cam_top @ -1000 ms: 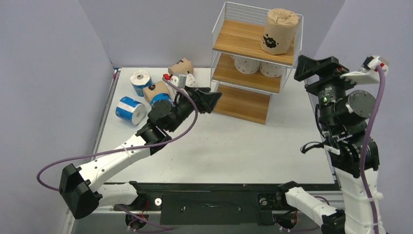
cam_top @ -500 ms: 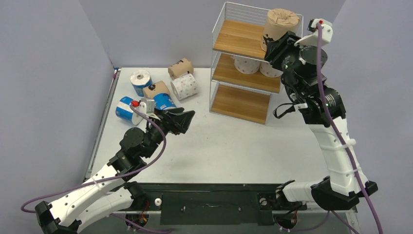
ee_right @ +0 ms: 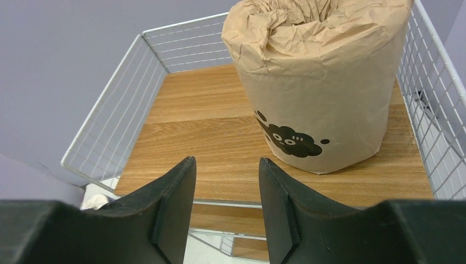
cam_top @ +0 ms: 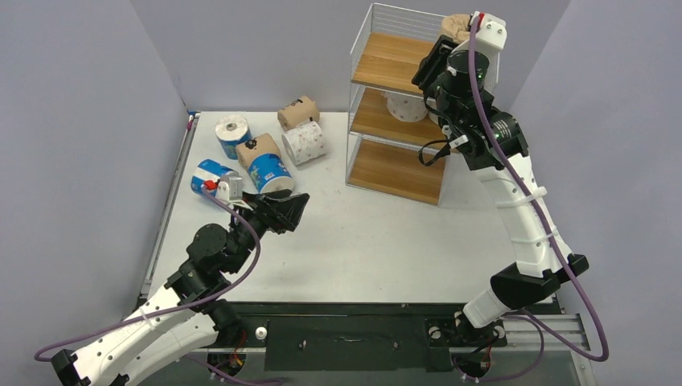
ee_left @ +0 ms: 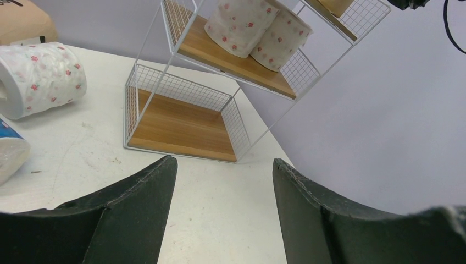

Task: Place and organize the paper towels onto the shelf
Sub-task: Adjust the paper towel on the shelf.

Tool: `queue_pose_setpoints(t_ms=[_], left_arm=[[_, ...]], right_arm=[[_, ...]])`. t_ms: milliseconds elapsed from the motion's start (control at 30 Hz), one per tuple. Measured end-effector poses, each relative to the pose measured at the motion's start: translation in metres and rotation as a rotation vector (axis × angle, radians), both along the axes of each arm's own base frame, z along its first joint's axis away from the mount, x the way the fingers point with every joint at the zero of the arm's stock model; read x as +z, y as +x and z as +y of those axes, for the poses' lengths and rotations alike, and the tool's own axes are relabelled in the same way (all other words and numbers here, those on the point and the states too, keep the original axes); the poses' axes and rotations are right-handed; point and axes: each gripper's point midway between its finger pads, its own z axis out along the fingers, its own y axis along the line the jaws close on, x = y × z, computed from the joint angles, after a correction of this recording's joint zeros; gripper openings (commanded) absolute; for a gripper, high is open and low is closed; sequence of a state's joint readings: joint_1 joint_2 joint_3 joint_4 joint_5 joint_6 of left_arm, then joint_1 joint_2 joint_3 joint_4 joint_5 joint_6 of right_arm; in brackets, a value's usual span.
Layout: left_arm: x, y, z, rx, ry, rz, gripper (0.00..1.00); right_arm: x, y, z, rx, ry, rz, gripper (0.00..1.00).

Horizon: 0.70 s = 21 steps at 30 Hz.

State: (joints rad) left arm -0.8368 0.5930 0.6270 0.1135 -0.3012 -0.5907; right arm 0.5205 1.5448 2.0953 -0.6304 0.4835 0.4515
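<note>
The shelf stands at the back right. A brown roll with a black mark stands upright at the right of its top board. Two white dotted rolls sit on the middle tier. The bottom board is bare. My right gripper is open and empty at the top tier's front edge, left of the brown roll. My left gripper is open and empty over the table, left of the shelf. On the table lie two brown rolls, a dotted roll and three blue-and-white rolls.
The loose rolls cluster at the table's far left, near the left wall. One blue-and-white roll stands upright, another lies near the left edge. White wire walls rim the top tier. The right arm hides most of the top roll from above.
My left arm has drawn back from the shelf toward the near left. My right arm has swung left and toward the back, to the top tier's front edge.
</note>
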Motion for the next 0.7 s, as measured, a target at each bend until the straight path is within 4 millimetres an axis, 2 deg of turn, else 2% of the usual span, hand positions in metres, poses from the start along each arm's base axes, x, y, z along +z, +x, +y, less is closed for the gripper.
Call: queue_pose_setpoints(t_ms=[267, 467, 533, 633, 700], left_arm=[[-0.020, 0.001, -0.002, 0.000, 0.029, 0.032, 0.63], [-0.038, 0.003, -0.006, -0.007, 0.048, 0.069, 0.63], [-0.041, 0.004, -0.008, -0.013, 0.051, 0.078, 0.63], [-0.043, 0.004, -0.010, -0.020, 0.055, 0.084, 0.63], [-0.043, 0.004, -0.011, -0.022, 0.054, 0.085, 0.63]], right_arm=[[-0.018, 0.013, -0.004, -0.084, -0.074, 0.039, 0.45], [-0.024, 0.014, -0.019, -0.173, -0.124, 0.055, 0.48], [-0.024, 0.013, -0.024, -0.197, -0.137, 0.057, 0.52], [-0.025, 0.013, -0.027, -0.211, -0.159, 0.061, 0.70], [-0.026, 0.012, -0.027, -0.204, -0.174, 0.065, 0.77]])
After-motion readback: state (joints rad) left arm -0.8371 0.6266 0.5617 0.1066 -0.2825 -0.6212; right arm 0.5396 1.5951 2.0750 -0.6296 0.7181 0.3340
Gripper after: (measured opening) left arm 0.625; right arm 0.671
